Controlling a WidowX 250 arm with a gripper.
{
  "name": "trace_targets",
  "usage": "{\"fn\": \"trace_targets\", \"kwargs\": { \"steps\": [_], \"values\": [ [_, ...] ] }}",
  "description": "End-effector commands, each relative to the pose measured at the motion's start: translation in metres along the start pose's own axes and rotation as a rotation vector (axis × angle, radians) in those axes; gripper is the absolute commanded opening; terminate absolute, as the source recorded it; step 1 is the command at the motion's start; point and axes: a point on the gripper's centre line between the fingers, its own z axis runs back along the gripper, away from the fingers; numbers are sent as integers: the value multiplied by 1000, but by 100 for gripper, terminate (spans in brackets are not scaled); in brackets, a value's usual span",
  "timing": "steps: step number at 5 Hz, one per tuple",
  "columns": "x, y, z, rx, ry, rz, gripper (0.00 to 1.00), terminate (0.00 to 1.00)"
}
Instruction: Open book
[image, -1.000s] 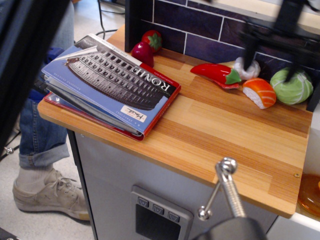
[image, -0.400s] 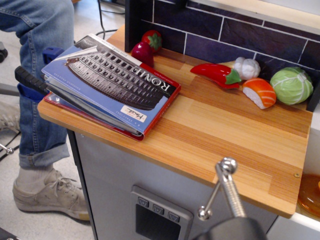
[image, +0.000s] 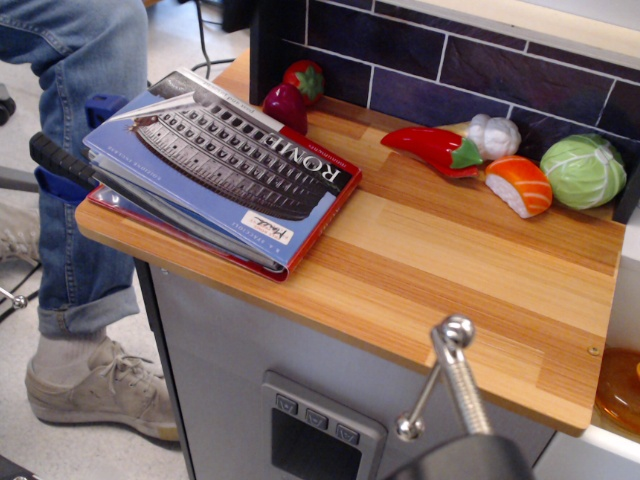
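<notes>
**Closed ROME book at the counter's left end, gripper barely in sight**

Only a dark bit of the gripper shows at the top edge of this view, so how its fingers stand cannot be told. The nearest piece of hardware is a shiny metal rod with 2 ball ends, rising from a dark blurred mass at the bottom edge of the picture; what it belongs to is unclear.

Beyond it lies the wooden counter, light planks running toward a wall of dark purple tiles. The book rests at the counter's left end, closed, cover up, its corner reaching past the wood's left edge. The cover is blue with a grey Colosseum photo, white "ROME" lettering that reads upside down from here, and a small white label near the front corner. Red edging shows along the right and front sides, and the pages fan slightly at the near side. A black handle pokes out from under the book at the far left.

Just behind the book, against the tiles, sit a toy strawberry and a dark red toy vegetable, the latter touching or nearly touching the book's far edge. Well apart to the right lie a red toy chilli pepper, a white garlic bulb, an orange-and-white sushi piece and a green cabbage.

Beside the counter stands a person in blue jeans and a worn pale sneaker.
</notes>
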Motion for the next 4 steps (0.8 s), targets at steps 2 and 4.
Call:
{"fn": "trace_targets", "kwargs": {
  "steps": [2, 4],
  "values": [
    [-28, 70, -38, -68, -65, 160, 100, 0],
    [-12, 40, -6, -249, -164, 171, 100, 0]
  ]
}}
